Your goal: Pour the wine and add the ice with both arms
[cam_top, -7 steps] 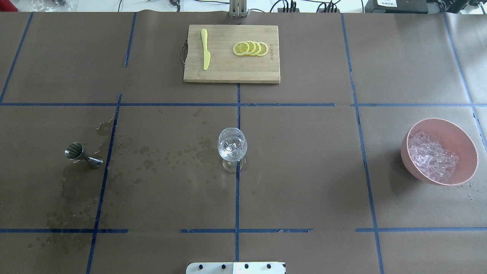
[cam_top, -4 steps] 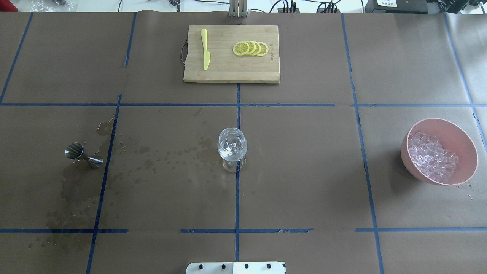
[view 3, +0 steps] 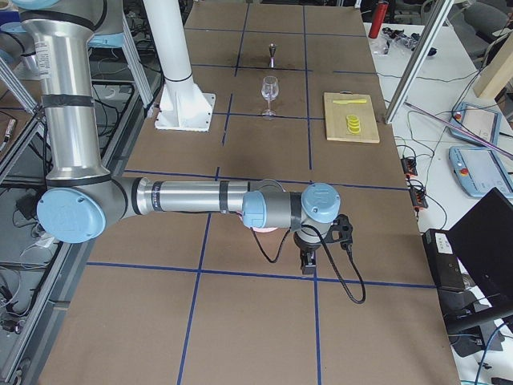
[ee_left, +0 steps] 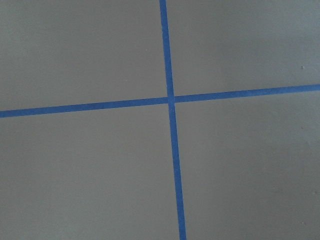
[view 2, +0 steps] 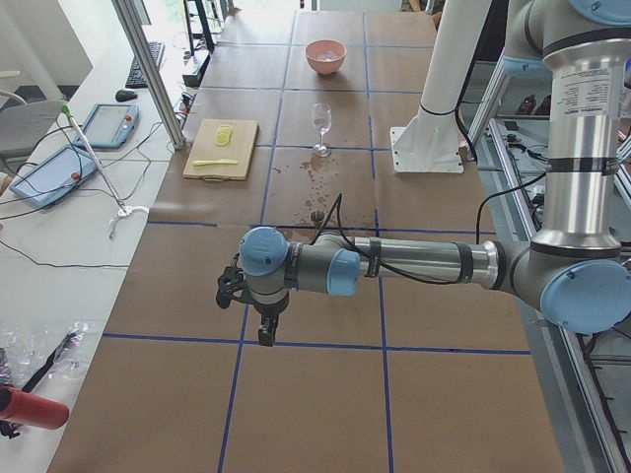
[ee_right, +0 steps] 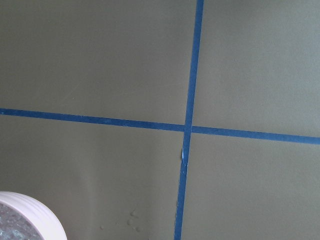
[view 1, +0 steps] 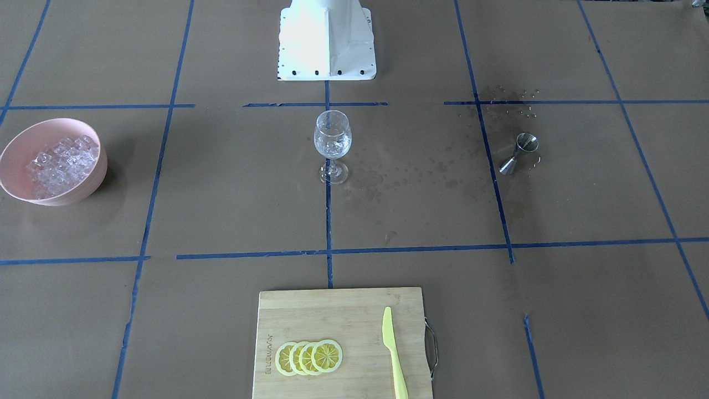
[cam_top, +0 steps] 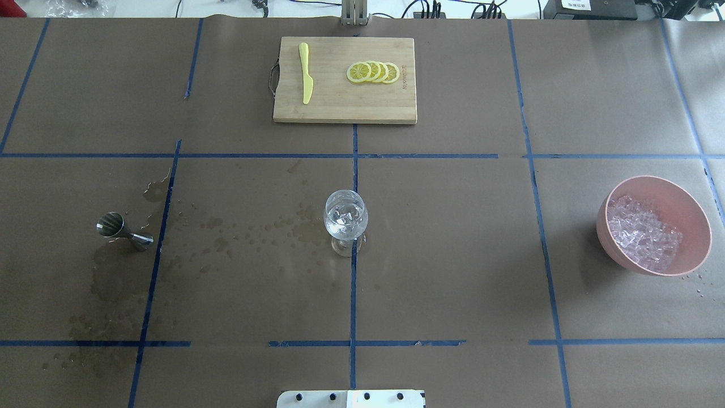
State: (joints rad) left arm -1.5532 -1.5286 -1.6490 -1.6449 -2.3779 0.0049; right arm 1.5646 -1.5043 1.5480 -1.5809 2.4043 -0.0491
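Observation:
A clear wine glass (cam_top: 345,221) stands upright at the table's middle, also in the front view (view 1: 332,138). It holds a few ice cubes and a little clear wine. More ice (cam_top: 643,233) fills a pink bowl (cam_top: 688,207) at the right. A steel jigger (cam_top: 122,231) stands at the left, with spilled droplets (cam_top: 238,238) between it and the glass. The left gripper (view 2: 266,330) shows only in the left side view, beyond the jigger and away from the glass. The right gripper (view 3: 309,261) shows only in the right side view, beside the bowl. I cannot tell whether either is open or shut.
A wooden cutting board (cam_top: 344,107) at the far middle carries lemon slices (cam_top: 374,72) and a yellow knife (cam_top: 306,73). The white base block (cam_top: 351,399) is at the near edge. The right wrist view shows the bowl's rim (ee_right: 25,215) at the lower left, clear of the blue tape lines.

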